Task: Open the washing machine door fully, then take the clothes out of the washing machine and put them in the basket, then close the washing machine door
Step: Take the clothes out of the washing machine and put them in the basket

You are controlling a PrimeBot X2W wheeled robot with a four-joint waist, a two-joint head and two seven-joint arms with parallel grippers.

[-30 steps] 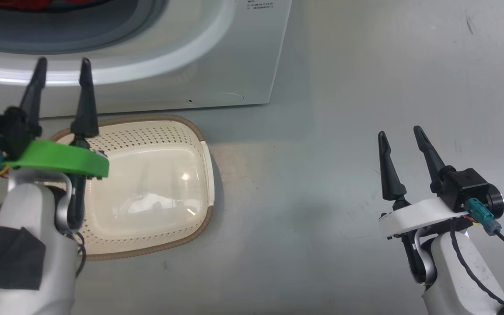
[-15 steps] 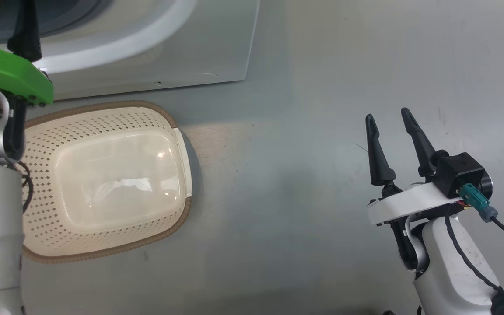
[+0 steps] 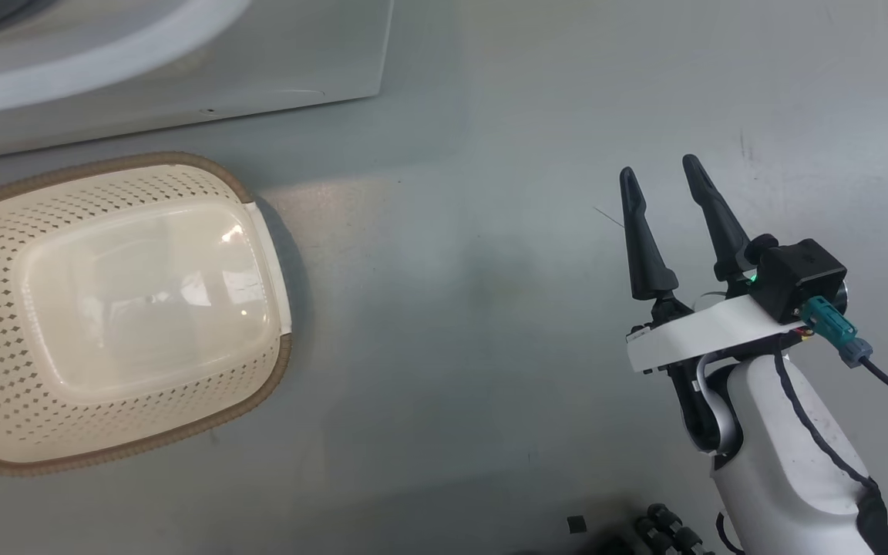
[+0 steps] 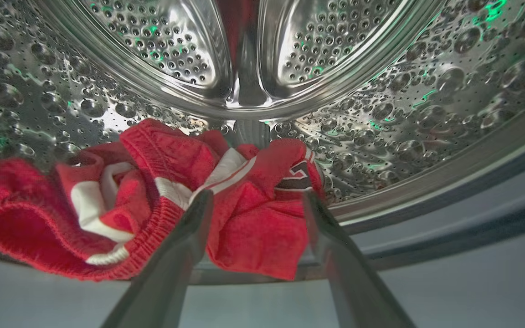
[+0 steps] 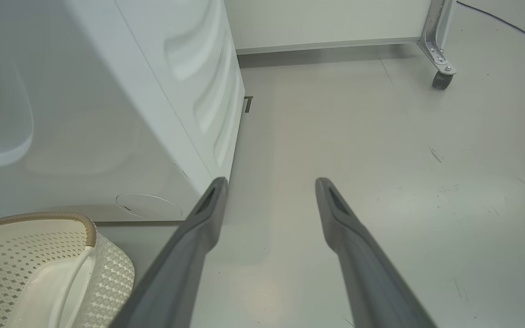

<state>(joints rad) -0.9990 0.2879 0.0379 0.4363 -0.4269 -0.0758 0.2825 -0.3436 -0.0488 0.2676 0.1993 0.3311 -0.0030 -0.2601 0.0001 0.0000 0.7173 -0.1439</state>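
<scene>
The left gripper (image 4: 257, 197) is pointing into the drum (image 4: 381, 114) of the washing machine (image 3: 259, 69), its 2 fingers spread wide, with the red clothes (image 4: 153, 200) lying just beyond the fingertips and partly between them. The right gripper (image 3: 660, 167) is hovering over the floor (image 3: 490, 308), fingers wide and holding nothing, well right of the basket (image 3: 143, 159).

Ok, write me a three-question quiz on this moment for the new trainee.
1. True or false: the basket holds a garment.
2. Where do the clothes lie? A) on the floor B) inside the steel drum C) draped over the door
3. Fill in: the left gripper, its jaws ____, is aimed at the red fabric.
Key: 1 false; 2 B; 3 open.
</scene>
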